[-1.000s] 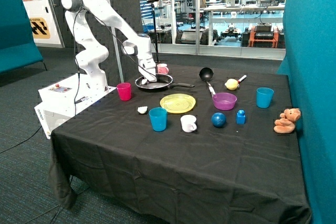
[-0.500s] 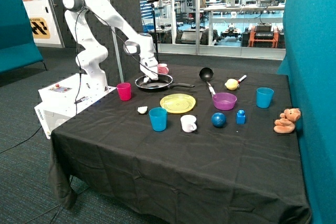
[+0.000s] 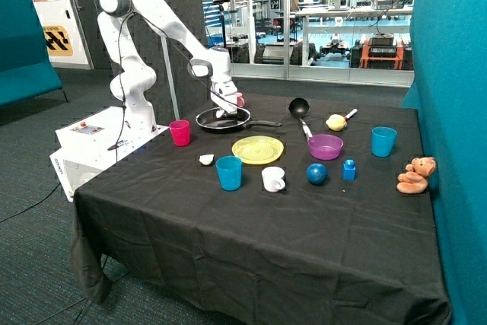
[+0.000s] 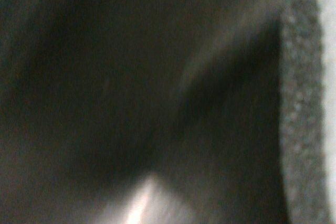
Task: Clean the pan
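White jointed arm (image 3: pixel 163 24), dark joints, black cable.

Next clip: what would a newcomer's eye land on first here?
The white arm bends down from its base at the table's far corner, its gripper lowered into the dark pan beside the pink cup. In front of the pan a yellow plate stands out against the black tablecloth.
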You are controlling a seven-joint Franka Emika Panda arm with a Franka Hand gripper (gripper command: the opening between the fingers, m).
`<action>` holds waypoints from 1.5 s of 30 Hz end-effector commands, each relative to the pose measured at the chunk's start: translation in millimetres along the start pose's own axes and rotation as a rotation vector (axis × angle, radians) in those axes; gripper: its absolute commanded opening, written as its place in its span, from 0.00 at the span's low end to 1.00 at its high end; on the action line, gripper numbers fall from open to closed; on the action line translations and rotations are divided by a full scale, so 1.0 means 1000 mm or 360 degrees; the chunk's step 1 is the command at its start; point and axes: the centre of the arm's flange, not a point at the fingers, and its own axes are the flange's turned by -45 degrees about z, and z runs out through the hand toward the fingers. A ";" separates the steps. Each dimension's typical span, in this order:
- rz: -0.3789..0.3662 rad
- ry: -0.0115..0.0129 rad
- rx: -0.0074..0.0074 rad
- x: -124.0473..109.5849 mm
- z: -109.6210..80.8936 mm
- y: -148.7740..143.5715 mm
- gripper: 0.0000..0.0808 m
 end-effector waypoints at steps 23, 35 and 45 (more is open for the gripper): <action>0.0310 -0.00112 -0.00003 0.008 0.001 0.114 0.00; 0.0360 -0.00112 -0.00004 -0.033 -0.003 0.133 0.00; 0.0303 -0.00112 -0.00002 -0.058 0.002 0.102 0.00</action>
